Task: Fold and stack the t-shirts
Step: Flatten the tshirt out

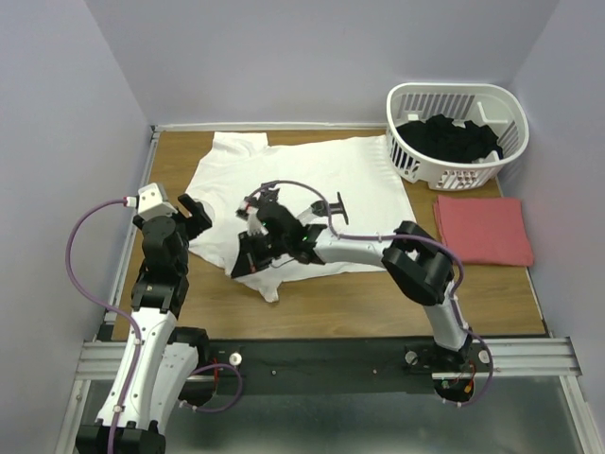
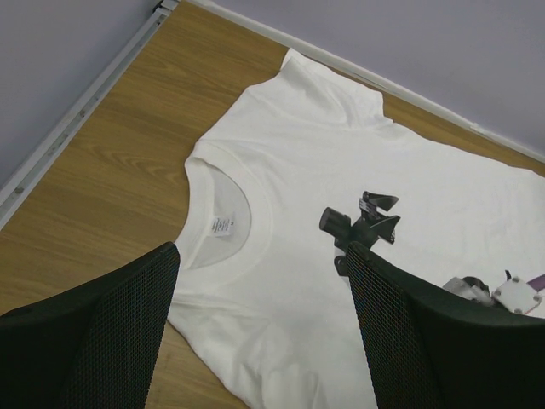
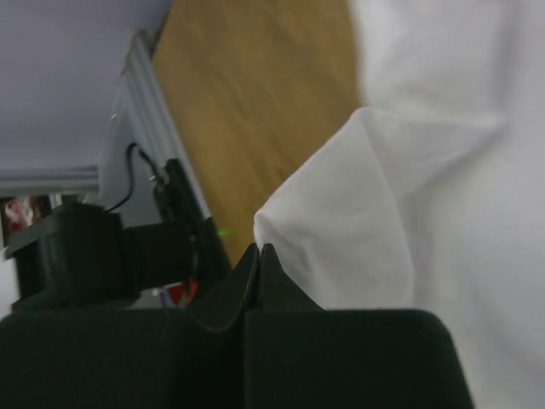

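While left gripper (image 2: 262,256) gapes, right gripper (image 3: 258,251) seemingly pinches the white t-shirt (image 3: 383,213).

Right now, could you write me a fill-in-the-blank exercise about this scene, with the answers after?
The basket holds ___ clothes. The red t-shirt beside it is already ___. The left end effector over the white t-shirt is ___. The right end effector is ___ on that t-shirt's edge. Answers: black; folded; open; shut.
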Controlling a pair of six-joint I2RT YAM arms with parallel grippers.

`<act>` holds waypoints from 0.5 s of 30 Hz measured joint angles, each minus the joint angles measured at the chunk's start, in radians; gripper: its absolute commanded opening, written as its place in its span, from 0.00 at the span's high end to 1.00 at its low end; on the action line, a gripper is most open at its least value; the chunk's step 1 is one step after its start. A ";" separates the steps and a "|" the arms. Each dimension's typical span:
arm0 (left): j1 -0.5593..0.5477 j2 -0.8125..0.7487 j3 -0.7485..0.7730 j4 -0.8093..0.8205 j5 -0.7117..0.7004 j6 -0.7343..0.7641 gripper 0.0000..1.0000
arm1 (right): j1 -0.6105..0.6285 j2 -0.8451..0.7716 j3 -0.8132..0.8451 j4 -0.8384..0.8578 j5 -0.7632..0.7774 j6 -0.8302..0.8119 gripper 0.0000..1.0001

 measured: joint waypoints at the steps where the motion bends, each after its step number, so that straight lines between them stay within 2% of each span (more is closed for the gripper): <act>1: 0.000 0.000 0.000 0.000 -0.001 0.000 0.13 | 0.027 0.002 0.017 -0.001 -0.005 0.002 0.99; 6: 0.000 -0.002 0.002 -0.022 -0.045 -0.015 0.13 | 0.199 0.013 0.126 0.013 -0.068 0.015 0.94; 7: 0.000 -0.004 0.003 -0.032 -0.065 -0.021 0.14 | 0.217 0.018 0.134 0.013 -0.079 0.015 0.83; 9: 0.000 -0.011 0.004 -0.047 -0.092 -0.031 0.14 | 0.238 0.028 0.136 0.013 -0.094 0.017 0.74; 10: 0.000 -0.016 0.006 -0.055 -0.111 -0.039 0.15 | 0.241 0.034 0.136 0.011 -0.101 0.019 0.61; 11: 0.000 -0.020 0.009 -0.061 -0.122 -0.043 0.15 | 0.242 0.041 0.136 0.011 -0.104 0.024 0.53; 13: 0.000 -0.028 0.018 -0.076 -0.149 -0.054 0.15 | 0.238 0.049 0.130 0.008 -0.106 0.023 0.43; 15: 0.000 -0.036 0.020 -0.085 -0.169 -0.063 0.15 | 0.236 0.048 0.117 0.005 -0.100 0.018 0.42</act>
